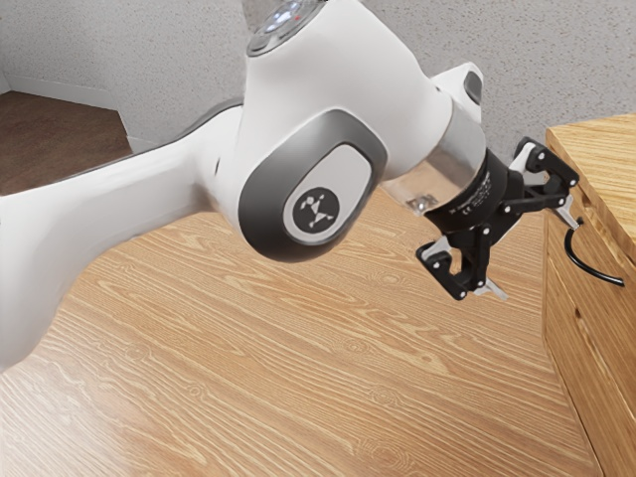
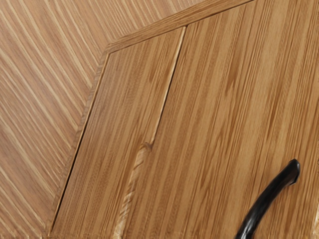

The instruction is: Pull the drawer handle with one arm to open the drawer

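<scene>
Light wood-grain table (image 1: 298, 388) runs across the scene, with a grey speckled wall (image 1: 119, 50) behind it. A patch of dark brown floor (image 1: 50, 139) shows in the corner at the exterior view's upper left.

- The white Franka arm (image 1: 149, 219) enters from the exterior view's left. It reaches over the table toward the right.
- The black gripper (image 1: 530, 253) hangs above the table near its right edge, just beside the cabinet front. Its fingers (image 1: 490, 289) are spread wide and hold nothing. One fingertip is up near the handle's top end and the other is lower, out over the table. I cannot tell whether the upper tip touches the handle.
- A wooden cabinet (image 1: 596, 149) stands at the table's edge on the exterior view's right.
- The upper drawer (image 1: 608, 248) looks flush with the front below it.
- The drawer handle (image 1: 588, 266) is a thin black curved bar on that front. It is just right of the gripper and does not lie between the fingers.

Wrist view: the table (image 2: 40, 74) lies beside the cabinet face. The drawer (image 2: 224, 99) front sits straight ahead of my hand, with a seam dividing it from the neighbouring panel. One end of the handle (image 2: 269, 199) curves off that front.
</scene>
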Controlling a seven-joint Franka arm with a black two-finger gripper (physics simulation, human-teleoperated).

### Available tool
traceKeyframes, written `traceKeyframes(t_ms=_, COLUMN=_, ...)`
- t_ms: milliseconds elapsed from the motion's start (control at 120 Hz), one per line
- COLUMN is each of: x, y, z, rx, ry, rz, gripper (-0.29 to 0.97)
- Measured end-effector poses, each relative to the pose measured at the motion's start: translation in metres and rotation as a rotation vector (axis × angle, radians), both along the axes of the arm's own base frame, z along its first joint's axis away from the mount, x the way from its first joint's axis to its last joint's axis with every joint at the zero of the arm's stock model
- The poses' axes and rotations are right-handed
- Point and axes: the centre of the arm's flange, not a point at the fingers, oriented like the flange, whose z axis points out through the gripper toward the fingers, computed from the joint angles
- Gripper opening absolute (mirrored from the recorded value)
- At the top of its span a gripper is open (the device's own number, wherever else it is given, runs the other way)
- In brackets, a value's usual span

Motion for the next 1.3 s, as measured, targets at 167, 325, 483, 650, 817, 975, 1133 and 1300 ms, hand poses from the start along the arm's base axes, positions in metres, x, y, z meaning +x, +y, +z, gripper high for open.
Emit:
traceKeyframes(t_ms=167, x=0.001, y=-0.001, z=-0.015, rx=0.005, ry=0.012, rz=0.001, gripper=0.68)
traceKeyframes(t_ms=325, x=0.001, y=-0.003, z=-0.015, rx=0.001, ry=0.006, rz=-0.001, gripper=0.68)
traceKeyframes(t_ms=483, x=-0.003, y=-0.012, z=-0.014, rx=-0.003, ry=0.001, rz=-0.016, gripper=0.68)
traceKeyframes(t_ms=650, x=-0.003, y=-0.012, z=-0.014, rx=-0.005, ry=-0.002, rz=-0.014, gripper=0.68)
traceKeyframes(t_ms=817, x=0.000, y=-0.020, z=-0.025, rx=-0.003, ry=0.004, rz=-0.022, gripper=0.68)
traceKeyframes(t_ms=975, x=-0.005, y=-0.018, z=-0.031, rx=0.001, ry=0.014, rz=-0.020, gripper=0.68)
traceKeyframes(t_ms=1133, x=-0.015, y=-0.008, z=-0.031, rx=0.002, ry=0.017, rz=-0.012, gripper=0.68)
traceKeyframes(t_ms=1300, x=-0.024, y=0.003, z=-0.030, rx=0.001, ry=0.017, rz=-0.001, gripper=0.68)
